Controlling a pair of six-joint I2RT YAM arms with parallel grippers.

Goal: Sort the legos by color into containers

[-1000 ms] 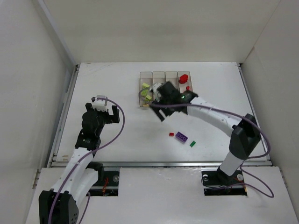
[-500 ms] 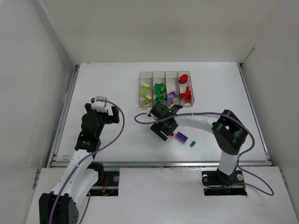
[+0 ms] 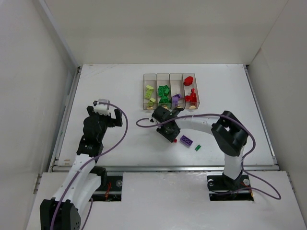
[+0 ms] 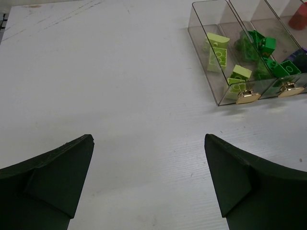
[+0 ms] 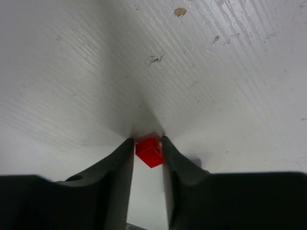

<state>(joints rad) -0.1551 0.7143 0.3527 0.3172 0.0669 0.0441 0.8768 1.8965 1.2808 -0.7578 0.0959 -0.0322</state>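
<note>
White tabletop (image 3: 110, 86) sat under right gripper (image 5: 147, 143), tips pinched on tiny red lego (image 5: 150, 152); shallow grip risked it popping out on lift; left gripper (image 4: 148, 140) gaped, empty

Spotted on the white tabletop (image 3: 110, 81): the containers (image 3: 170, 74) rowed up toward the far edge; nearer, a purple lego (image 3: 187, 141), a small green lego (image 3: 197, 147) just beside, and a red lego (image 5: 150, 152).

A robot lab test cell: a white table (image 3: 115, 86) is boxed in by plain white panels (image 3: 29, 96) on its left, far and right sides. A left arm (image 3: 91, 139) and a right arm (image 3: 230, 139) are bolted at its near edge, and purple cables (image 3: 122, 127) loop above it.
</note>
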